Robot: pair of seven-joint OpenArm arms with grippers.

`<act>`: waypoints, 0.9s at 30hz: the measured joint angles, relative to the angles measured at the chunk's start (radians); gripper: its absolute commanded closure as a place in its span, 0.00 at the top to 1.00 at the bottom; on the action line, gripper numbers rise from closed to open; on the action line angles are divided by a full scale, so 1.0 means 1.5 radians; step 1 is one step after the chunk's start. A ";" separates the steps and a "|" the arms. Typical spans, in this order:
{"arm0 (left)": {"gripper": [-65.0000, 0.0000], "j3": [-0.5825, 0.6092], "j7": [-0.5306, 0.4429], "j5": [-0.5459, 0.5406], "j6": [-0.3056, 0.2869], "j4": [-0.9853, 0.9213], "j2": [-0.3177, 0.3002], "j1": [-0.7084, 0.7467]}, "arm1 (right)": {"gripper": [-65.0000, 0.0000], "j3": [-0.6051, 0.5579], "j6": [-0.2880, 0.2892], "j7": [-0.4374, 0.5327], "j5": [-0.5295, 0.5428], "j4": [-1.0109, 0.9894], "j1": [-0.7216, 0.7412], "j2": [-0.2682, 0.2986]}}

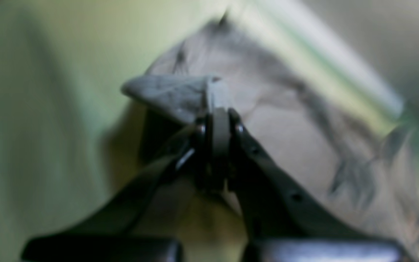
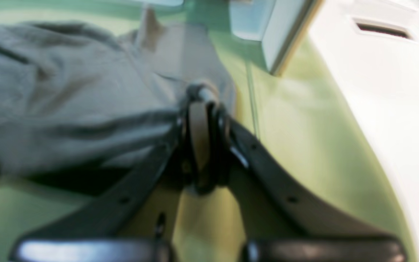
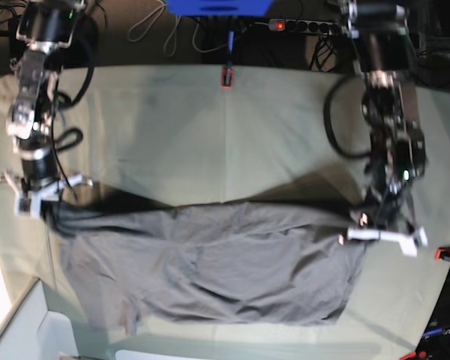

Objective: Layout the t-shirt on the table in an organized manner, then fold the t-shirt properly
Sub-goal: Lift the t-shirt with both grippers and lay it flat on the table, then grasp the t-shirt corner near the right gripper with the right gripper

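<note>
- Nearest the base camera, the t-shirt [image 3: 210, 262] hangs stretched, its lower edge draped on the table [image 3: 210, 127].
- Left gripper [image 1: 218, 109] and right gripper [image 2: 200, 105] each pinch a far corner, jaws pressed together, likely spreading it flat.

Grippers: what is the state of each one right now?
Left gripper: shut on the t-shirt.
Right gripper: shut on the t-shirt.

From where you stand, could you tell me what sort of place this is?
Most likely a robotics lab workbench: a cloth-covered table with a red-orange clamp on its far edge, a power strip and loose cables behind it, and two arms pinching a grey t-shirt.
</note>
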 measured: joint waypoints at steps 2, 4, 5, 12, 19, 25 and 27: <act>0.00 -0.026 -0.004 0.004 0.004 0.001 0.000 0.041 | 0.00 0.013 -0.002 0.012 -0.001 0.000 -0.042 -0.008; 0.00 -0.050 -0.003 0.004 0.005 -0.001 -0.002 0.073 | 0.00 0.015 -0.004 0.028 -0.001 0.000 -0.083 -0.012; 0.00 -0.062 -0.003 0.004 0.004 -0.003 -0.001 0.087 | 0.00 0.015 -0.002 0.034 -0.001 0.000 -0.104 -0.013; 0.00 -0.124 -0.004 0.003 0.002 -0.004 -0.002 0.109 | 0.06 0.001 0.003 0.076 -0.001 -0.042 -0.175 -0.015; 0.00 -0.123 -0.004 0.001 0.002 0.000 -0.002 0.139 | 0.39 0.060 0.086 0.075 -0.006 -0.051 -0.202 -0.016; 0.00 -0.123 -0.004 0.001 0.002 -0.001 -0.001 0.145 | 0.43 0.151 0.106 0.078 -0.003 0.051 -0.217 -0.041; 0.00 -0.123 -0.004 0.001 0.002 -0.001 -0.002 0.144 | 0.43 0.145 0.108 0.073 -0.005 0.071 -0.199 -0.045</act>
